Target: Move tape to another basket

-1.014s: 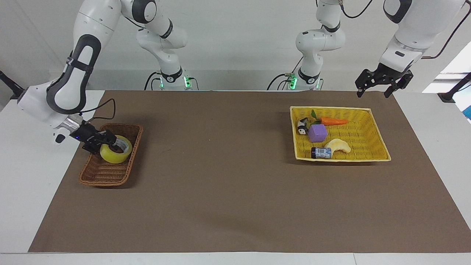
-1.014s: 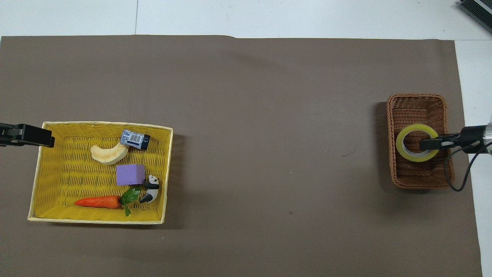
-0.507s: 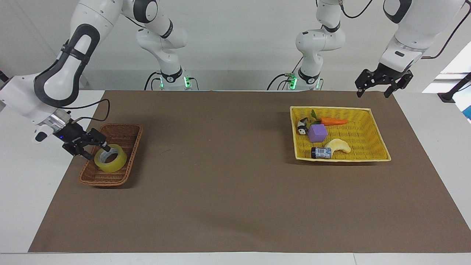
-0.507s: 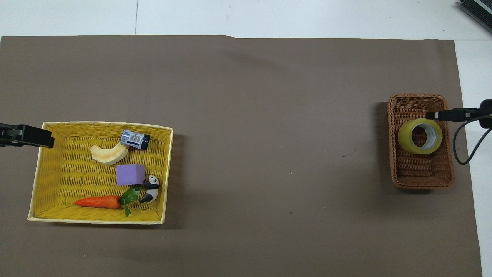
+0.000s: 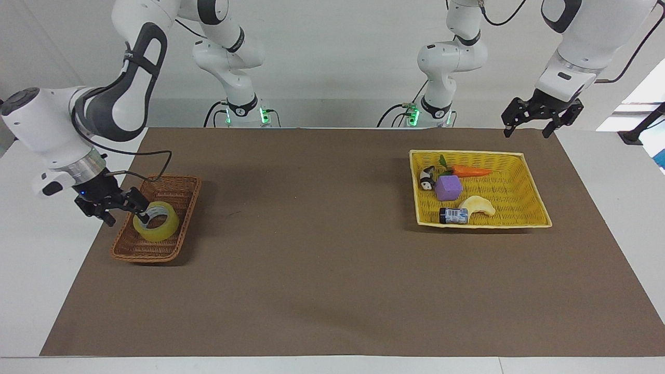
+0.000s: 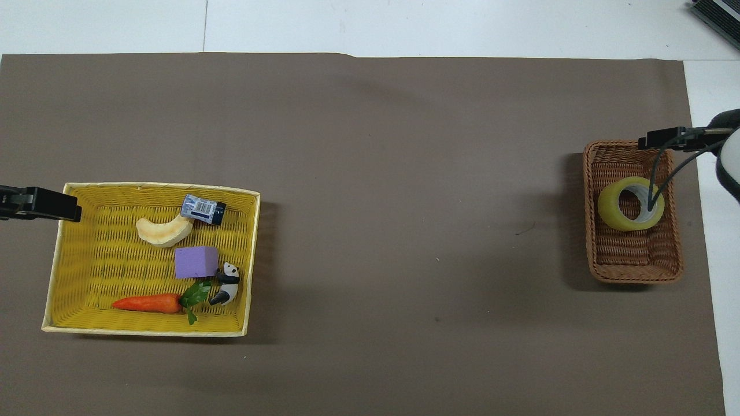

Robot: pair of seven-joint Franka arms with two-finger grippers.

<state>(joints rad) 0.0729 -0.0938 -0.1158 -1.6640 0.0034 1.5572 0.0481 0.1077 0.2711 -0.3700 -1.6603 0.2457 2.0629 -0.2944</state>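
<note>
Right end effector point(image 5: 125, 209), fingers apart, hangs beside the tilted tape point(image 5: 156, 222), its hole angled upward, in the basket point(image 5: 171, 188).

I see the table point(image 5: 31, 291) under a brown mat point(image 5: 322, 270), which carries the brown wicker basket point(image 5: 136, 253) and yellow tray-basket point(image 5: 530, 192), well apart.

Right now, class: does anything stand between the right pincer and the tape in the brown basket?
Nothing visible does. The tape lies in the brown basket, and the open right pincer hangs beside it, over the basket's edge.
</note>
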